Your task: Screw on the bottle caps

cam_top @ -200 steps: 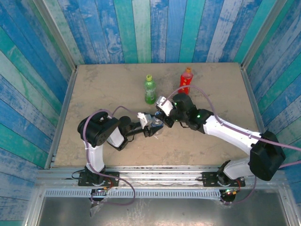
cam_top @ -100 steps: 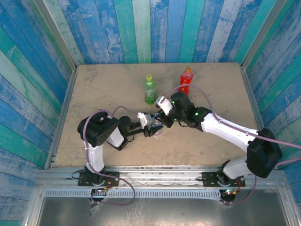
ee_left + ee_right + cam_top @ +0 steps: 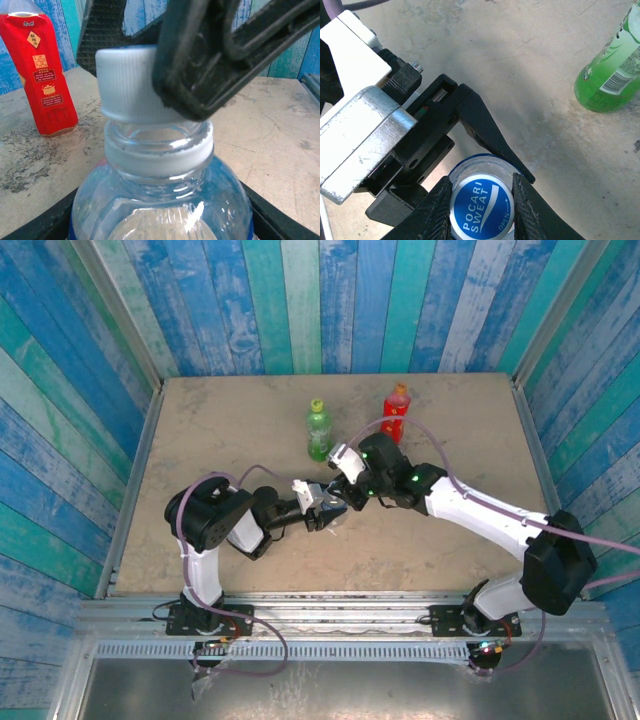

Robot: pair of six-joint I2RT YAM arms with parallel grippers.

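Holding the bottle upright at mid-bench, the left pincer clamps its body so it cannot spin. The right pincer squeezes the cap on the neck, probably to twist it tight.

Blue and teal plank walls surround a mottled beige tabletop.

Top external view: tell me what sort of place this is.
Likely a robot test booth: beige tabletop walled by blue-and-teal painted planks, left arm and right arm bolted to a metal rail at its near edge.
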